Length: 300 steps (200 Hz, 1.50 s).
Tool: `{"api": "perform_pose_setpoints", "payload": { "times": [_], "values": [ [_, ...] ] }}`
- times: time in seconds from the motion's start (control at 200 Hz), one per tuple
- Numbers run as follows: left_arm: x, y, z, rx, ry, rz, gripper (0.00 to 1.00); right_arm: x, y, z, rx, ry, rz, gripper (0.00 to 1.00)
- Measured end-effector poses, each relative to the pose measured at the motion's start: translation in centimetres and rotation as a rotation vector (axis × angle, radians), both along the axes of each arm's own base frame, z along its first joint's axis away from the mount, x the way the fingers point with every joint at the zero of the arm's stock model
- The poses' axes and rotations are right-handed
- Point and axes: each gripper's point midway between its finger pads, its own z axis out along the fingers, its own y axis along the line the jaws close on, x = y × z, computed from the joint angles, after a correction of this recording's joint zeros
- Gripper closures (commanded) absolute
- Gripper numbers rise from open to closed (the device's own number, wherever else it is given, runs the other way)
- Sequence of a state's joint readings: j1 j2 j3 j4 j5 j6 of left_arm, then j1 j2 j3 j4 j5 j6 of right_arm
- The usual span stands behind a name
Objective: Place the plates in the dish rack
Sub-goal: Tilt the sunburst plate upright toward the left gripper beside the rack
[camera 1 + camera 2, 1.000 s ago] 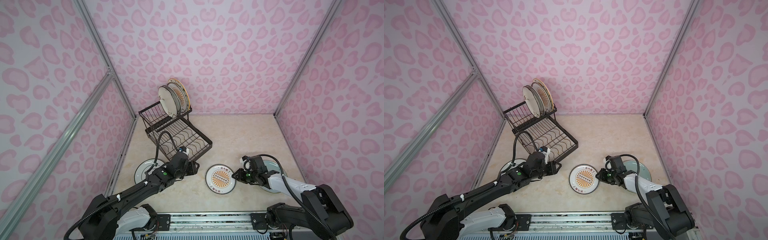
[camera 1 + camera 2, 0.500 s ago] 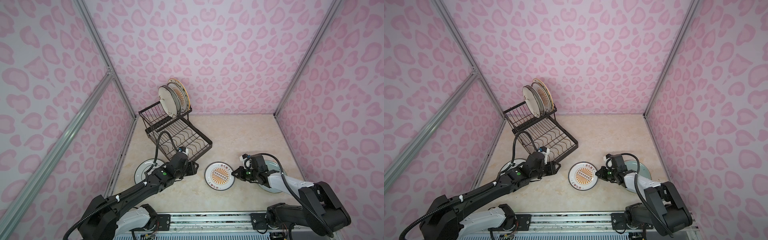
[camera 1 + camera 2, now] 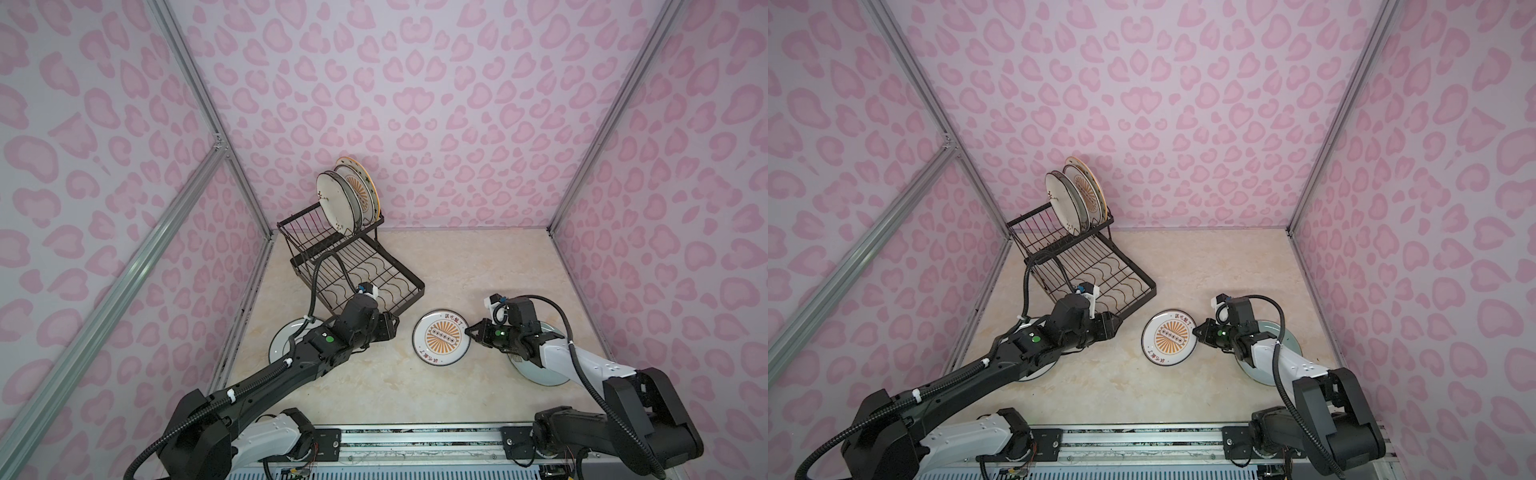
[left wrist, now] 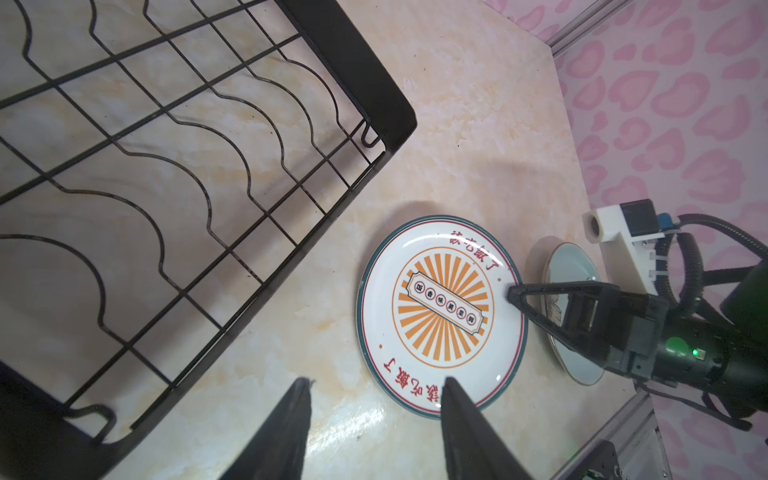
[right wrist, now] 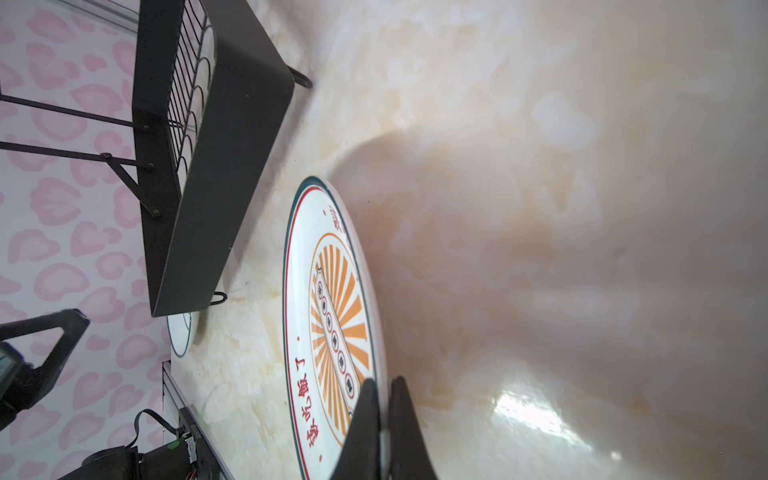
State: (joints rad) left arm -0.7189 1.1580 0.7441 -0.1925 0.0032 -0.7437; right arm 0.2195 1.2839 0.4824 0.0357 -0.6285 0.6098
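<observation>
Pinching sunburst plate (image 5: 332,316) rim: right claw (image 5: 384,380), plainest from its wrist; left claw (image 4: 377,380) agape.

Found bare counter (image 3: 478,266) wide open behind the sunburst plate (image 3: 441,337), back to the far wall. Saw only a narrow lane between that plate and the dish rack (image 3: 410,286) corner, the left gripper (image 3: 395,326) at its mouth. Noted the right gripper (image 3: 468,332) closed on the plate's right rim, a pale plate (image 3: 539,377) under its arm.
</observation>
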Motion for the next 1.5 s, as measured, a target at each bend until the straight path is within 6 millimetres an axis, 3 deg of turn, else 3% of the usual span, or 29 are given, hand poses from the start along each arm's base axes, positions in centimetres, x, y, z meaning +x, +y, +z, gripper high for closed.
{"api": "perform_pose_setpoints", "payload": {
  "times": [0.185,0.59,0.87,1.3,1.5],
  "values": [
    [0.2,0.3,0.5,0.017,-0.004,0.003,0.44,1.5,-0.5,1.6,0.024,-0.035,-0.026,1.0],
    [0.7,2.4,1.1,-0.032,0.005,0.032,0.44,5.2,-0.3,9.0,0.119,-0.227,-0.048,1.0],
    [0.3,2.3,1.4,-0.105,0.001,-0.007,0.43,6.3,0.6,11.1,0.202,-0.285,-0.057,1.0],
    [0.5,2.1,3.0,-0.208,-0.063,-0.022,0.43,6.9,7.0,11.2,0.353,-0.286,0.054,1.0],
    [0.6,2.6,3.5,-0.224,-0.081,-0.001,0.43,6.9,9.7,12.2,0.4,-0.316,0.111,1.0]
  ]
}}
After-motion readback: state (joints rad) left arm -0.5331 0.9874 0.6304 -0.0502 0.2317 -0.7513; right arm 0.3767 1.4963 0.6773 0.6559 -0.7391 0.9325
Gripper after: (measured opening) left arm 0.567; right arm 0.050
